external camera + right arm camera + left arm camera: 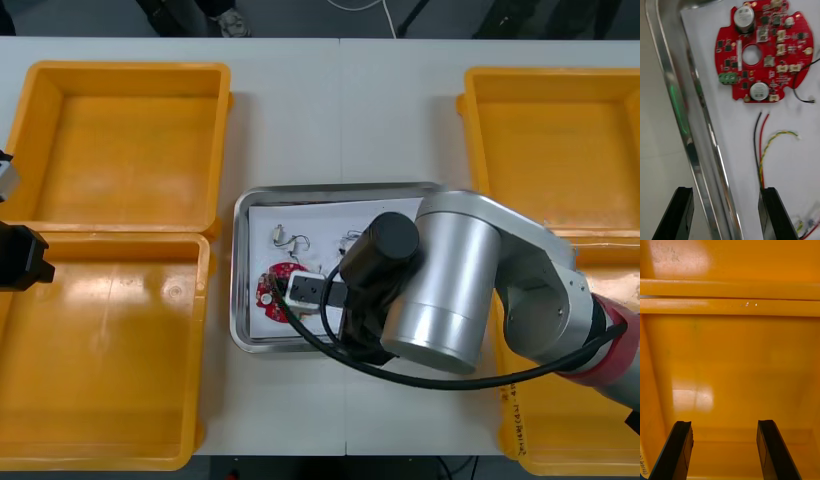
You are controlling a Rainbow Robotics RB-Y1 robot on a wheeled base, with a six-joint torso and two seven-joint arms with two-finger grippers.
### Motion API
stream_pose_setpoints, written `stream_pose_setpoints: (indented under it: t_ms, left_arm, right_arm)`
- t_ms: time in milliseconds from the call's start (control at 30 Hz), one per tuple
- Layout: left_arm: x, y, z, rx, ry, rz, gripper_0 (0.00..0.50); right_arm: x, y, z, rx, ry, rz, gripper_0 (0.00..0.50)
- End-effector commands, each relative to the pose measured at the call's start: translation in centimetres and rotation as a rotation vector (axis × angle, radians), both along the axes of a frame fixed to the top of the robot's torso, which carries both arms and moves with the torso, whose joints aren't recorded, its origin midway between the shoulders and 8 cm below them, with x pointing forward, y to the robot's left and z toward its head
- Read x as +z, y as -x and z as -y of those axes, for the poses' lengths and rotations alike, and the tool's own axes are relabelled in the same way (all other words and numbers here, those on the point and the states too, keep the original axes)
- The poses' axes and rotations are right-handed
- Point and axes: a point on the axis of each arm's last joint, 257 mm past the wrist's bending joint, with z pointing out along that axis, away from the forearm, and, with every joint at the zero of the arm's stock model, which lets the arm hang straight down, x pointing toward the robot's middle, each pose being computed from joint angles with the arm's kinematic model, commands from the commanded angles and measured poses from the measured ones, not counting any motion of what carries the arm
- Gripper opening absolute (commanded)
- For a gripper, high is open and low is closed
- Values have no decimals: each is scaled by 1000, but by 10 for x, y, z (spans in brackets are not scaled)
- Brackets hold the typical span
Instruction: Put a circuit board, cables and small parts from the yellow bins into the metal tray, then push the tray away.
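The metal tray (241,300) lies mid-table, white inside. On its lining rests a round red circuit board (763,48), seen again as the board (272,288) in the front view. A green and yellow cable (772,143) and thin black and red wires (759,138) lie just beyond my right fingers. My right gripper (725,191) is open and straddles the tray's near rim (688,123), one finger over the table, the other over the lining. It holds nothing. My left gripper (724,423) is open over the floor of a yellow bin (733,363).
Two yellow bins (125,140) (100,350) stand to the left and two more (555,140) to the right. My right arm (450,280) covers the tray's right half. More thin cables (285,238) lie at the tray's far side. The left gripper (22,258) sits at the table's left edge.
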Motion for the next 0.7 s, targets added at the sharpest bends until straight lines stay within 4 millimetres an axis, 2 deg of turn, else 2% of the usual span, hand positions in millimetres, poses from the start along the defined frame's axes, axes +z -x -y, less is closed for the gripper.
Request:
stream_pose_setpoints:
  t_ms: [33,200,267,700]
  left_arm:
    - [12,2,-11,54,-12,24,500]
    - [12,2,-11,54,-12,24,500]
    - [12,2,-11,54,-12,24,500]
    - [12,2,-11,54,-12,24,500]
  right_arm:
    - [-18,23,2,58,32,-17,500]
    - [-33,33,0,84,54,-24,500]
    - [-38,37,-7,106,52,-10,500]
    - [-51,22,-14,107,47,40,500]
